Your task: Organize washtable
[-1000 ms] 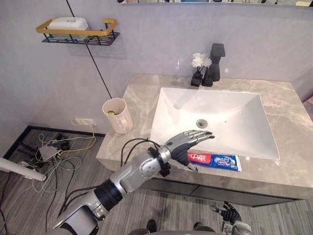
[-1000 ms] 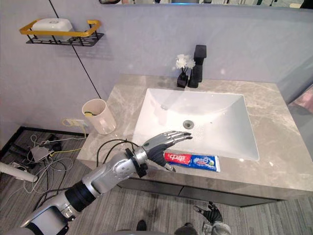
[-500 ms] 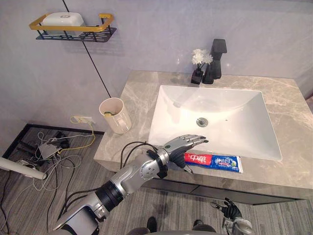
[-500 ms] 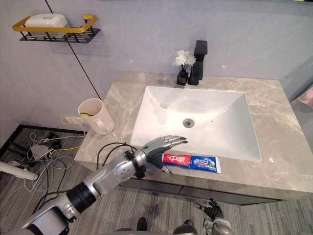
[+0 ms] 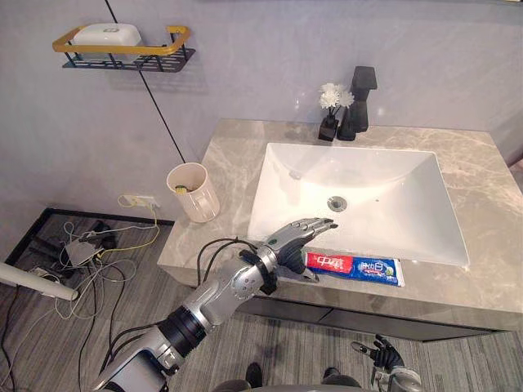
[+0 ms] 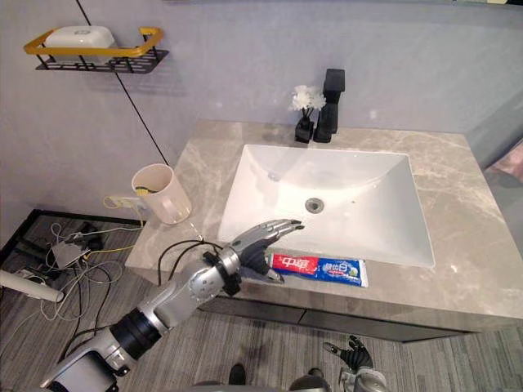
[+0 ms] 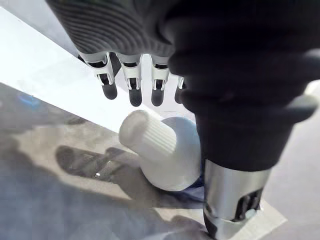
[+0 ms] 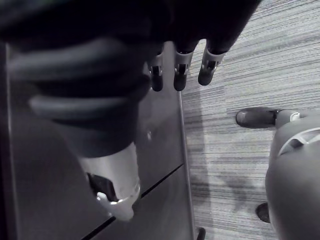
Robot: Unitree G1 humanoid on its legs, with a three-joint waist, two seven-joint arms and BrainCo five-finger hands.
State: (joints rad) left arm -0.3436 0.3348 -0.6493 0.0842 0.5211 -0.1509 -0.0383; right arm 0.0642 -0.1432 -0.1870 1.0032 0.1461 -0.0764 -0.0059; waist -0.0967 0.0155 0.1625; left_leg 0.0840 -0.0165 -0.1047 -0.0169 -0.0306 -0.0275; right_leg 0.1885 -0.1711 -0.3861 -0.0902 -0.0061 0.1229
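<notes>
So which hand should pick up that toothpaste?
Probably the left. The left hand is open right at the cap end of the toothpaste on the counter, while the right hand hangs below the counter by the floor.

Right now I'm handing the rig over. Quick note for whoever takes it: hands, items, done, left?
Left hand: open, fingers straight, hovering over the cap end of the toothpaste tube. No grasp yet.
Right hand: open, idle, low by the cabinet front.
Tube: lies flat on the countertop, on the front strip between the sink and the edge, cap pointing toward the left hand.
Cup: upright at the counter's left edge, something small inside.
Done: nothing visibly put away.
Left: close on the tube and lift it. The cup looks like the likely spot for it, but that's a guess.
</notes>
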